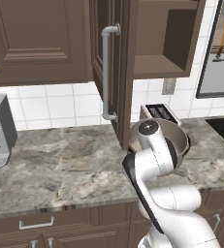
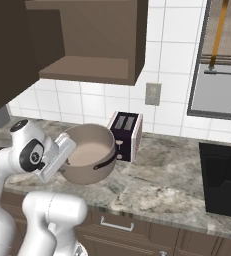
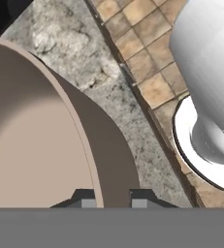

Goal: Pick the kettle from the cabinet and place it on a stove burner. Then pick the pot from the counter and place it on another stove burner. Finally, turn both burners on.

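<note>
Counter: grey-brown marble counter runs across the kitchen, dark drawers below.
Gripper: the gripper has one finger inside the pot wall and one outside, closed down on the rim, and it's got the load!
Pot: the beige pot hangs tilted in the air above the counter, gripped at its near rim, just in front of the toaster.
Cabinet: the cabinet door stands open; the shelf that shows is bare, no kettle on it.
Stove: a black glass corner of the stove sits well off to the right; its burners and knobs are out of frame.
Progress: looks like the second leg, pot lifted, not yet carried over.
Left: set the pot on a burner, then turn both knobs; the kettle's placement can't be confirmed from here.
</note>
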